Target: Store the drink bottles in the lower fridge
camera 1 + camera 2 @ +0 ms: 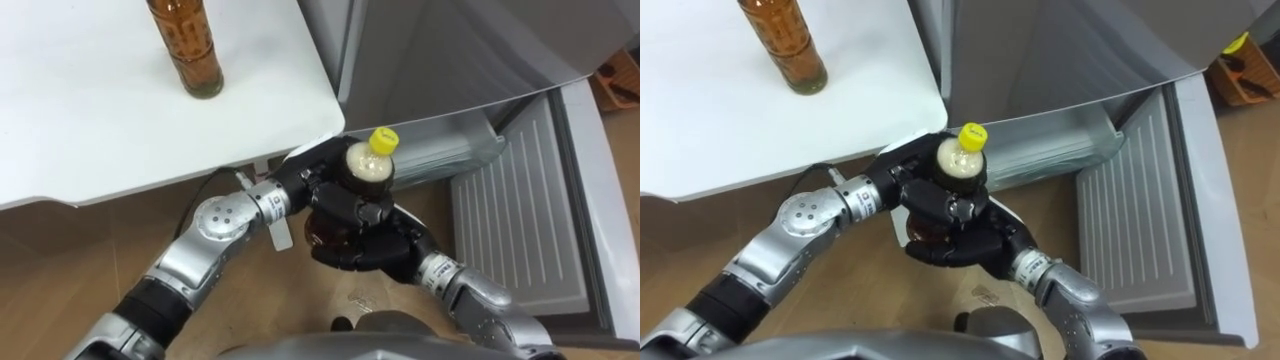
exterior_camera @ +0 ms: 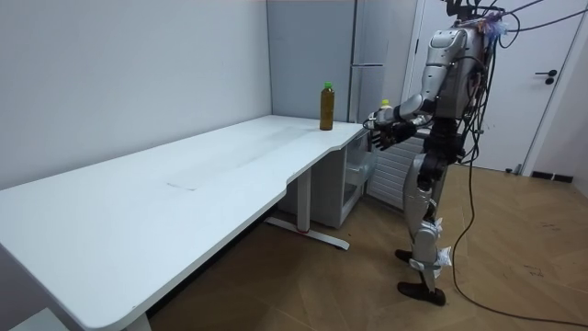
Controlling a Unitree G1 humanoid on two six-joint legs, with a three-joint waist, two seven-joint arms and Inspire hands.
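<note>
A bottle with a yellow cap (image 1: pixel 368 165) and brown drink is held upright in front of me, just off the white table's corner (image 1: pixel 310 110). My left hand (image 1: pixel 305 178) comes in from the left and curls round its upper part. My right hand (image 1: pixel 365 245) comes from the lower right and is open round the lower body. A second, amber bottle (image 1: pixel 190 45) with a green cap (image 2: pixel 326 85) stands near the table's edge. Right of the held bottle, the lower fridge is open, showing a clear drawer (image 1: pixel 455 150) and the ribbed inside of its door (image 1: pixel 520 220).
I stand on a wooden floor at the table's far corner, beside the tall grey fridge (image 2: pixel 367 55). The fridge's upper door (image 1: pixel 450 50) is closed. An orange object (image 1: pixel 620 85) lies on the floor past the open door. A white room door (image 2: pixel 542 83) is behind me.
</note>
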